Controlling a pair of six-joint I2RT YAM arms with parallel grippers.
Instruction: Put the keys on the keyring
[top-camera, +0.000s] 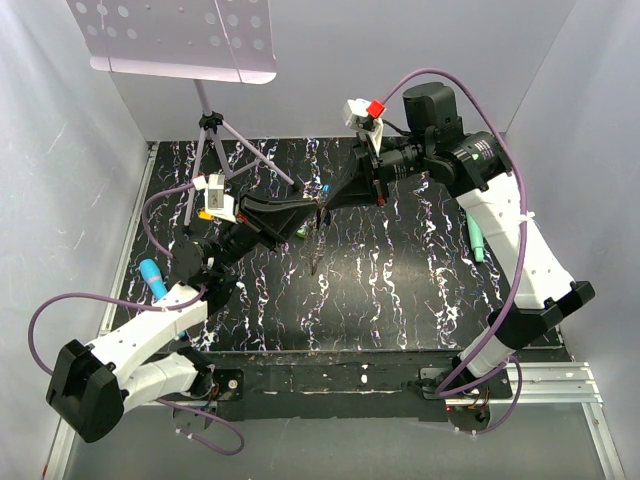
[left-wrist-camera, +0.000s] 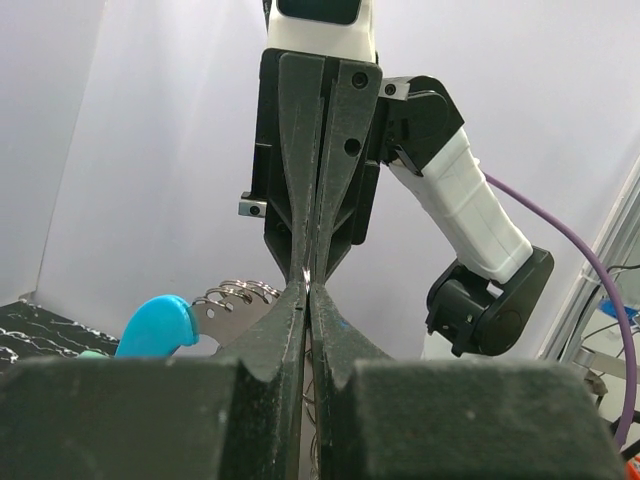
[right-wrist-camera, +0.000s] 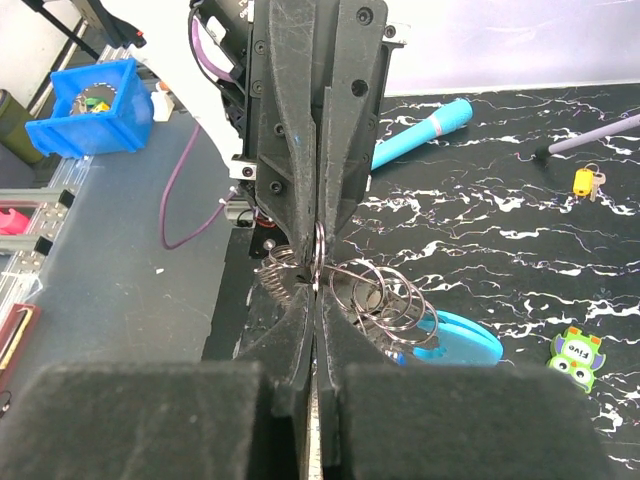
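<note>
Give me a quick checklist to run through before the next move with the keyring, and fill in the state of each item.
1. Left pincer shut on the keyring: ok.
2. Right pincer shut, tip to tip with the left: ok.
3. Right pincer actually gripping a ring: cannot tell.
4. Keyring held off the table: ok.
5. Blue piece hanging from the keyring is a key already threaded: cannot tell.
6. Green toy and teal marker apart from both pincers: ok.
</note>
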